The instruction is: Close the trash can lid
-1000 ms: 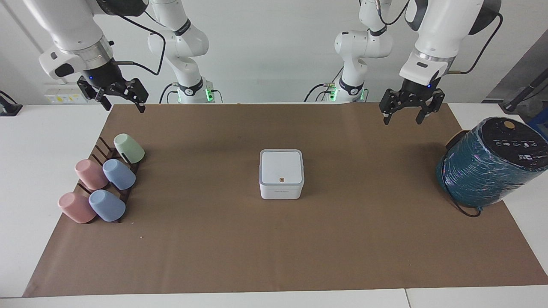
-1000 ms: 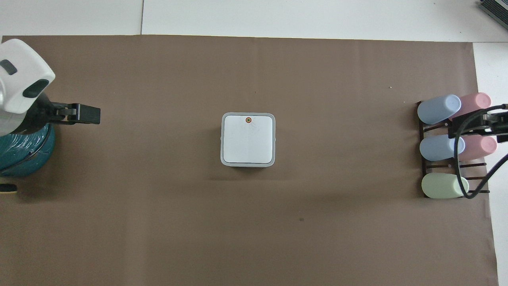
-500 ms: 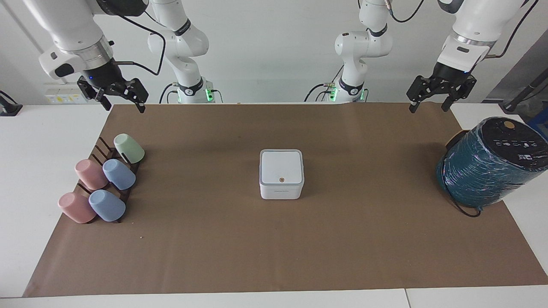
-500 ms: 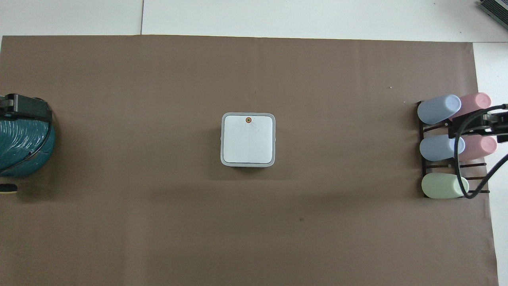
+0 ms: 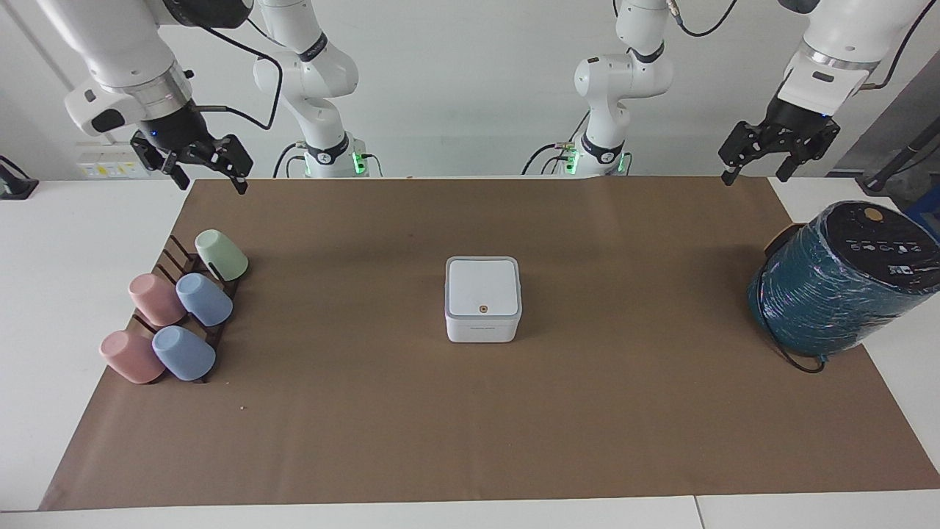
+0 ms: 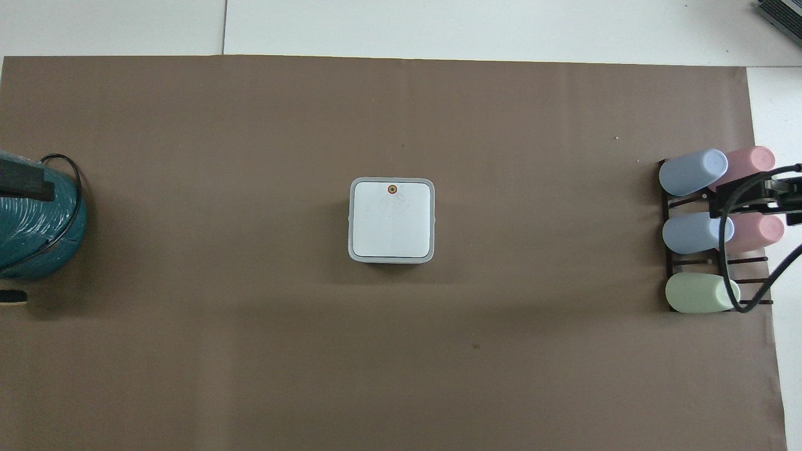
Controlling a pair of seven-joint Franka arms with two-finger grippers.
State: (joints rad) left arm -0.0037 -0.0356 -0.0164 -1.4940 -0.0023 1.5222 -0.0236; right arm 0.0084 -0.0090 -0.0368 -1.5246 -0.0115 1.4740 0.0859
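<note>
The small white trash can (image 5: 482, 330) stands on the middle of the brown mat. Its square white lid (image 5: 483, 285) lies flat on it, orange dot up; in the overhead view the lid (image 6: 391, 219) also lies flat. My left gripper (image 5: 755, 175) is open and empty, up in the air over the mat's corner at the left arm's end, near the robots. Only a dark part of it (image 6: 22, 178) shows in the overhead view. My right gripper (image 5: 211, 184) is open and empty, held over the mat's corner at the right arm's end, and waits.
A large teal-wrapped cylinder (image 5: 837, 283) lies at the left arm's end of the table. A dark rack (image 5: 192, 264) with several pastel cups stands at the right arm's end. The brown mat (image 5: 470, 426) covers most of the table.
My left gripper has risen and drawn away from the trash can toward the left arm's end of the table. The lid, the can and the right arm have not moved.
</note>
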